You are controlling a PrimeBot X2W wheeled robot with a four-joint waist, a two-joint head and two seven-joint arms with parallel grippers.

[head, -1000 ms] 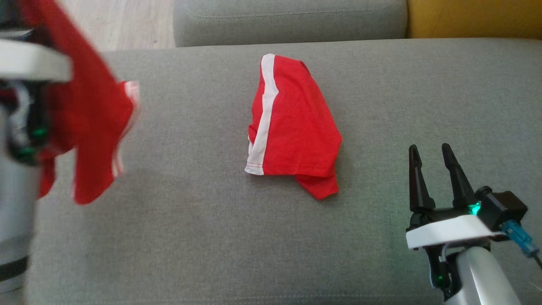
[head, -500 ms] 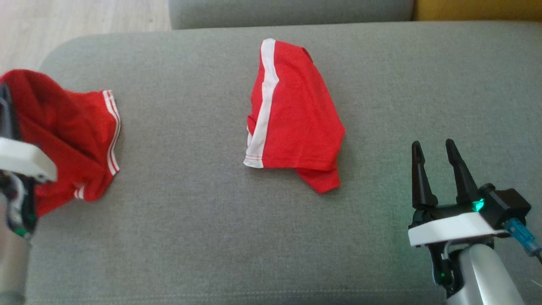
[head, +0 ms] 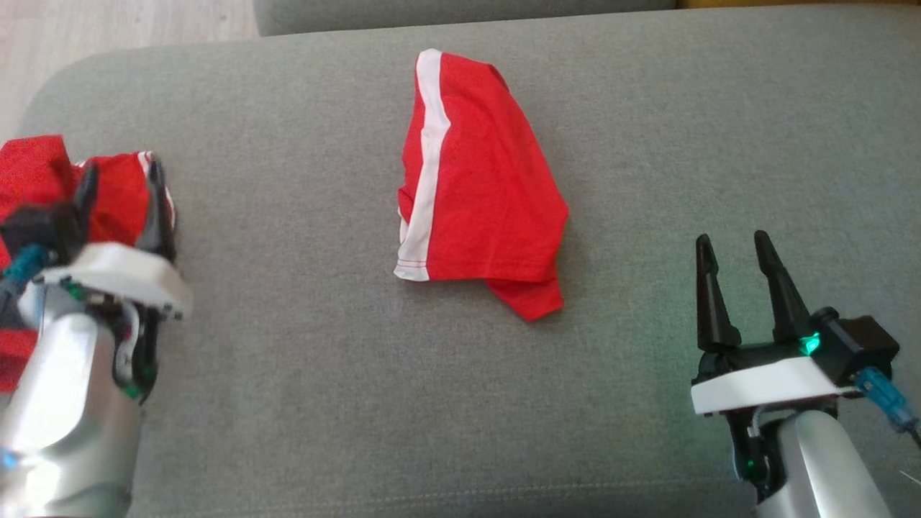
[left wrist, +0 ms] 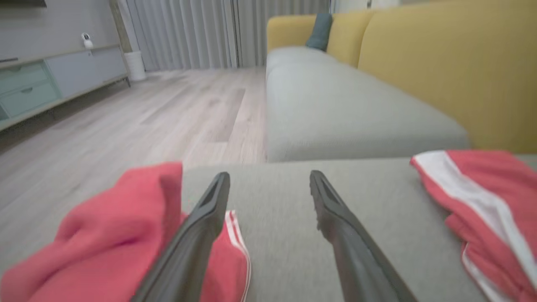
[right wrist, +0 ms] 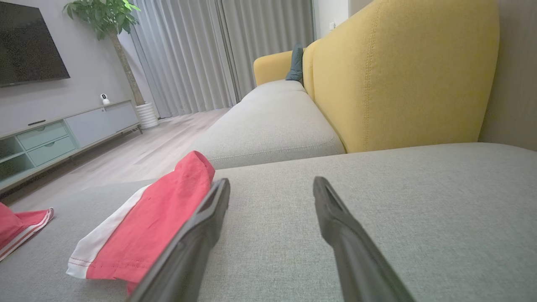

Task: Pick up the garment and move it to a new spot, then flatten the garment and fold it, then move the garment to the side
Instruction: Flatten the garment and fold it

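The crumpled garment (head: 32,169) runs off the left edge, partly hidden behind the left claw (head: 121,173).

Your left gripper (head: 120,183) at the left end of the grey cushion (head: 309,374), fingers spread and empty, silver forearm rising from the cushion's near left corner, your right gripper (head: 732,248) toward its front right, fingers parted, nothing held

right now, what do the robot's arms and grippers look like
The left gripper and right gripper match: two long, tapered black jaws on a white plate, a black block with a blue cable connector, small green lights, and a shiny silver forearm behind.
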